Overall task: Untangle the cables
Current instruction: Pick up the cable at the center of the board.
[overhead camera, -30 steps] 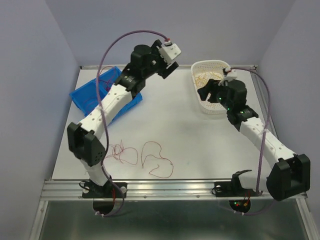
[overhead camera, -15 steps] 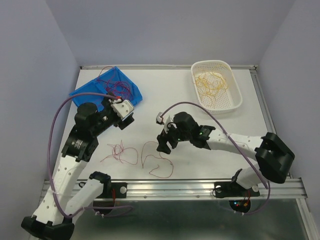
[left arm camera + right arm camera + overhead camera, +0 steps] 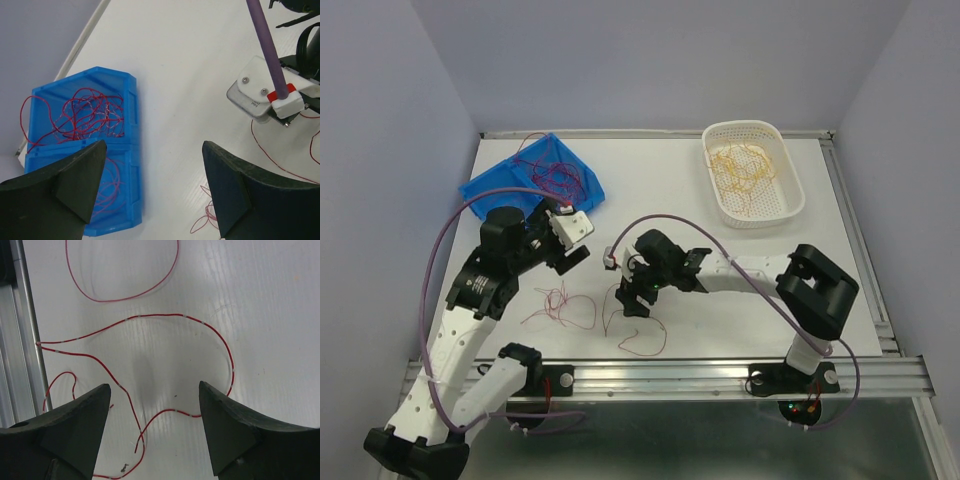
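Right wrist: thin curly red cables (image 3: 155, 315) below gaping right tool (image 3: 154, 390); left tool (image 3: 154, 145) gaping.

Loose red cables (image 3: 560, 304) lay curled on the white table (image 3: 660, 190) near its front edge. The right gripper (image 3: 632, 300) hung over them, with the left gripper (image 3: 570, 262) just beyond. Red strands (image 3: 560, 178) filled a blue tray (image 3: 480, 188), and yellow strands (image 3: 745, 170) sat in a white basket (image 3: 798, 195).

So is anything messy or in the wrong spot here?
Yes. A few red wires lie loose on the table near its front edge, not in the blue tray with the other red ones. One loop pokes out over that tray's rim.
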